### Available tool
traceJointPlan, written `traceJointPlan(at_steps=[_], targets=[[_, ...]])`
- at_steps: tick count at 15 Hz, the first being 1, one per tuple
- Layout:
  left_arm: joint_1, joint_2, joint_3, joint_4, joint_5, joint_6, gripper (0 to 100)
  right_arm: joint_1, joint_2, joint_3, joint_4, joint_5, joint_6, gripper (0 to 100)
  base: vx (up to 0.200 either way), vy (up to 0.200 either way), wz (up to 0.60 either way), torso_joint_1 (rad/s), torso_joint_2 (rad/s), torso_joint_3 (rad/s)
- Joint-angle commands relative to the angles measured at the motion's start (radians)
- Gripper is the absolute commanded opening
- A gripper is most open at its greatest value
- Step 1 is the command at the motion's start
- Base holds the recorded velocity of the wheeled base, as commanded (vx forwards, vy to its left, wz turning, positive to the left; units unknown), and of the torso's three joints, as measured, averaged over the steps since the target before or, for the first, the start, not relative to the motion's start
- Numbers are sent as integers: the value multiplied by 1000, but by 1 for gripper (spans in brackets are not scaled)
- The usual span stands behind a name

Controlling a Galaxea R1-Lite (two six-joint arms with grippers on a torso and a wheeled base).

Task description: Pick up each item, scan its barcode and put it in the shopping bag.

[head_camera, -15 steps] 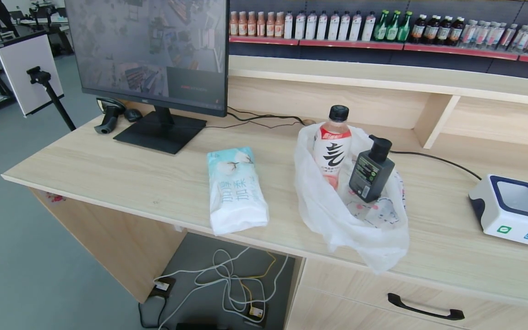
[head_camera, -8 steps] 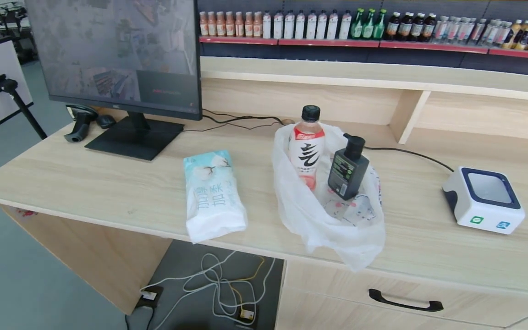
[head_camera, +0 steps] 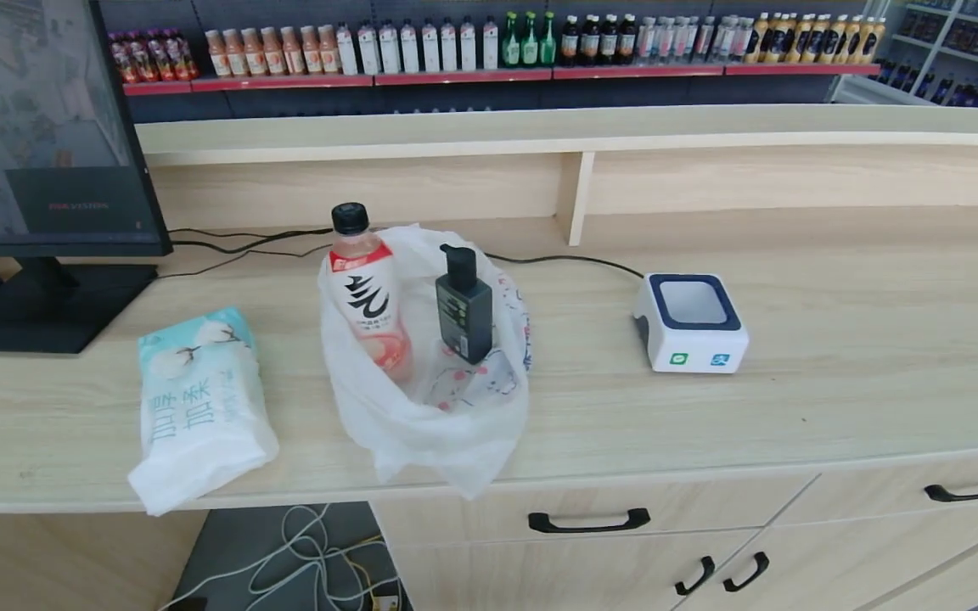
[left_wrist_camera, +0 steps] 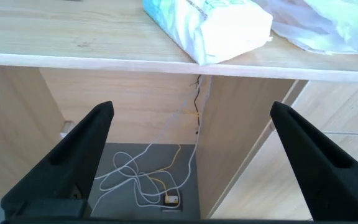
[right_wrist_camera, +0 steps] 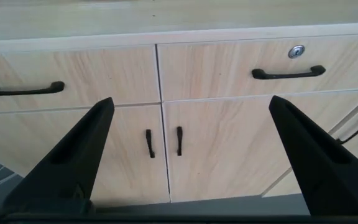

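A pale blue and white tissue pack (head_camera: pixel 200 399) lies on the wooden counter (head_camera: pixel 795 399), its near end over the front edge. To its right stands the white shopping bag (head_camera: pixel 421 416), holding a pink drink bottle (head_camera: pixel 366 293) and a dark pump bottle (head_camera: pixel 463 310). The white barcode scanner (head_camera: pixel 691 322) sits right of the bag. My left gripper (left_wrist_camera: pixel 191 124) is open, low in front of the counter, below the tissue pack (left_wrist_camera: pixel 210 25) and the bag (left_wrist_camera: pixel 328 22). My right gripper (right_wrist_camera: pixel 191 124) is open, facing the cabinet fronts with nothing between its fingers.
A monitor (head_camera: pixel 39 127) on a black stand occupies the counter's left end. Cables (head_camera: pixel 285 560) lie on the floor under the counter. Drawers and doors with black handles (right_wrist_camera: pixel 288 73) fill the counter's front. A raised shelf (head_camera: pixel 574 136) runs along the back.
The head camera has swung to the right, so the whole picture slid left. The tissue pack, bag, bottles and scanner keep their places on the counter.
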Motion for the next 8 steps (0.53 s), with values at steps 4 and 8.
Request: traceJointPlan(at_steps=[4, 8], targets=[[0, 0, 0, -1, 0, -1, 100, 1, 1, 0, 2, 0, -3, 100, 0, -200, 0, 2, 2, 2], [0, 0, 0, -1, 0, -1, 100, 1, 1, 0, 0, 0, -6, 100, 0, -200, 0, 2, 2, 1]])
